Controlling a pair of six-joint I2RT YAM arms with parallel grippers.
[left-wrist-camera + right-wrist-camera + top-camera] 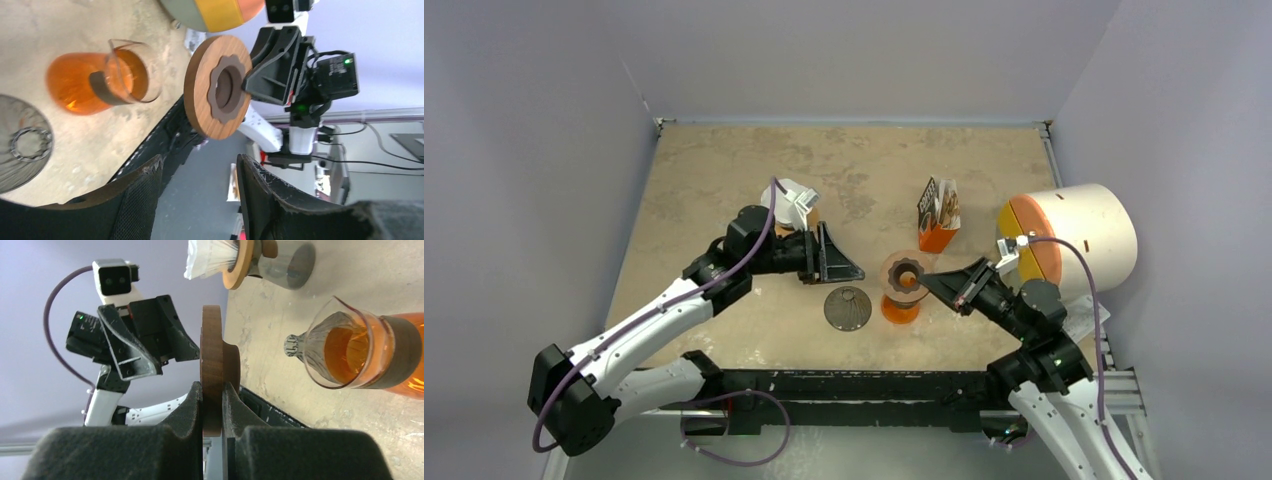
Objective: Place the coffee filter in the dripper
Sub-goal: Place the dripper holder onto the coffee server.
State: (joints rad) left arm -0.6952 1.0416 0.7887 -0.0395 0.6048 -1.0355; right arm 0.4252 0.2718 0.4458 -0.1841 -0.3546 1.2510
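Note:
My right gripper (936, 281) is shut on the edge of a round wooden dripper ring (904, 272) with a dark scalloped centre. It holds the ring flat above the orange glass carafe (901, 306). In the right wrist view the ring (212, 355) is between the pads (192, 405). White paper filters (796, 203) sit in a stand at the back left, behind my left gripper (838, 262). That gripper is open and empty and faces the ring (217, 87). A grey metal mesh cone (847, 308) lies on the table left of the carafe.
An orange printed box (938, 215) stands behind the carafe. A large white cylinder with an orange and yellow face (1069, 236) lies at the right edge. The table's front edge (864, 375) runs just below the carafe and mesh cone.

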